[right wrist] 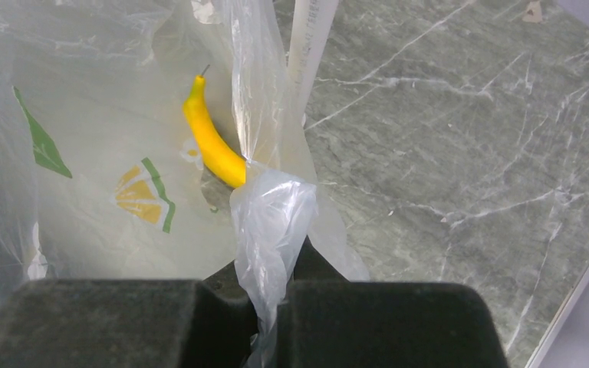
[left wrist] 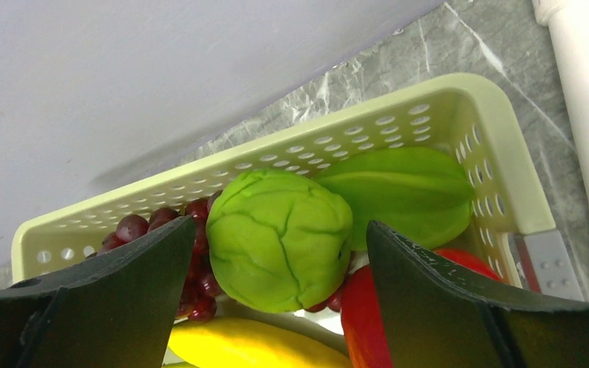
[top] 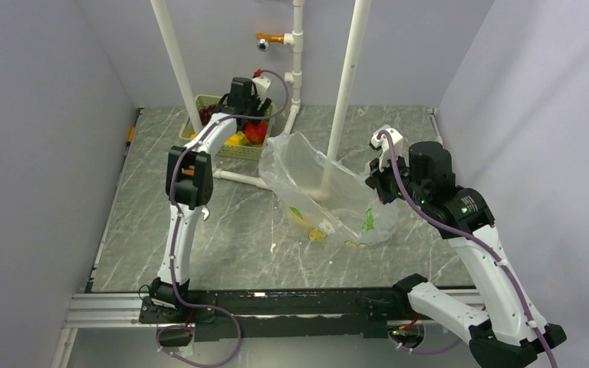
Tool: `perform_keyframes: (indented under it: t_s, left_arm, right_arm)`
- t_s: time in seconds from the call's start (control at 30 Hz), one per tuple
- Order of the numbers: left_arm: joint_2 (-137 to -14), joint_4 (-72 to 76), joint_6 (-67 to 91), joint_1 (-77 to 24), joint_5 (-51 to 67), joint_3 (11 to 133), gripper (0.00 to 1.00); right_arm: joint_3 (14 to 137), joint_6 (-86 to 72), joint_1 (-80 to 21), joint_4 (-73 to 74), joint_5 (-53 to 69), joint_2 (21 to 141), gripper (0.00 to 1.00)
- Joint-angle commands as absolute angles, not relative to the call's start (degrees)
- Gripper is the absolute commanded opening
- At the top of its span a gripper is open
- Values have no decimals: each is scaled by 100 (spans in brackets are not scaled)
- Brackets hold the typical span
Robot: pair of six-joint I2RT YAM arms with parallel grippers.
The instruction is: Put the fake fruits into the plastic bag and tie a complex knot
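Note:
The clear printed plastic bag [top: 326,192] lies open mid-table, its mouth facing left. My right gripper [top: 376,184] is shut on the bag's right edge [right wrist: 270,230] and holds it up. A yellow banana [right wrist: 211,142] lies inside the bag. My left gripper [top: 251,115] is open above the pale green basket [top: 213,103]. In the left wrist view its fingers [left wrist: 134,295] stand either side of a round green fruit [left wrist: 280,239] without touching it. Around that lie dark purple grapes [left wrist: 149,226], a flat green fruit [left wrist: 403,192], a red fruit [left wrist: 364,314] and a yellow fruit [left wrist: 253,346]. No knot shows.
Two slanted white pipes [top: 347,84] rise from the table, one at the basket's left side and one behind the bag, passing right by its mouth. A horizontal white pipe [top: 238,179] lies between basket and bag. Grey walls close in on three sides. A grey block [left wrist: 548,264] sits beside the basket.

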State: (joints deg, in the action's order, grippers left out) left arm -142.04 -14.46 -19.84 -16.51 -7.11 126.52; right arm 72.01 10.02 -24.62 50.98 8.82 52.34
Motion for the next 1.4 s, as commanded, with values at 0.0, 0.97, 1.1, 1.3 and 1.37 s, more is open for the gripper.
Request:
perform_keyframes:
  t_s: [0.0, 0.97, 1.1, 1.3, 1.37]
  left_arm:
    - [-14461, -1637, -1681, -1635, -671, 13058, 89]
    - [-12093, -261, -1884, -1865, -71, 10996, 39]
    - [-11434, -300, -1336, -1898, 645, 10660, 39]
    - [-9836, 424, -330, -1906, 2968, 9763, 42]
    - [-9272, 816, -247, -1907, 4043, 9429, 44]
  right_arm:
    - [7444, 1080, -2418, 5052, 755, 5216, 0]
    - [7354, 1080, -2408, 4981, 725, 4980, 0]
    - [7288, 1094, -2407, 4903, 760, 4898, 0]
    - [7165, 1168, -2407, 4746, 839, 4714, 0]
    - [7140, 1169, -2407, 4689, 843, 4665, 0]
